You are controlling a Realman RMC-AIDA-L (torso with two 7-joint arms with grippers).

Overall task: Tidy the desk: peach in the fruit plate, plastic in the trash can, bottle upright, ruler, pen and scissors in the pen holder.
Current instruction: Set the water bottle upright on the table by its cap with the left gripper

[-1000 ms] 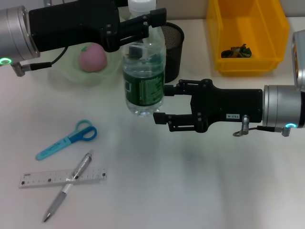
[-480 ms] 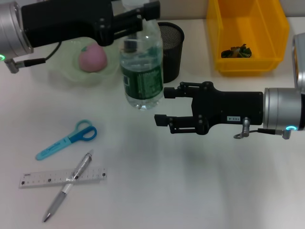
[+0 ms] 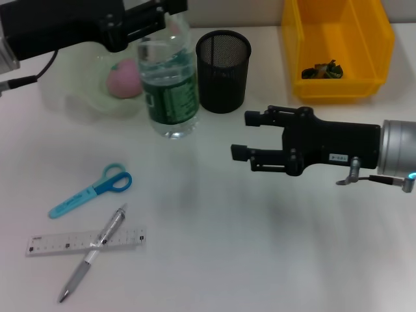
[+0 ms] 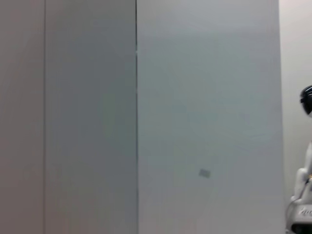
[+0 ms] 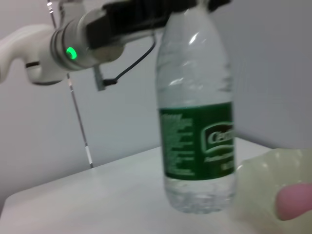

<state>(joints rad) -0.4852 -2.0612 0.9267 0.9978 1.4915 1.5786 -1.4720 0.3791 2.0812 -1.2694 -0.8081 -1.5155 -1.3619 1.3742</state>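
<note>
Head view: the left gripper [image 3: 168, 12] grasps the neck of the one bottle [image 3: 170, 88], long axis vertical, base clear above the table between fruit plate [image 3: 71, 97] and pen holder [image 3: 223, 62]; the right gripper [image 3: 242, 135], fingers spread and empty, lies well to the bottle's right. One scissors [image 3: 91, 190], one pen [image 3: 91, 255], one ruler [image 3: 84, 242] remain. Right wrist view: bottle upright beside the plate. Left wrist view: wall, with a white-and-black object partly visible at the right edge

An office-like lab: white desk [image 3: 273, 260], plain grey wall panels [image 4: 146, 117].
</note>
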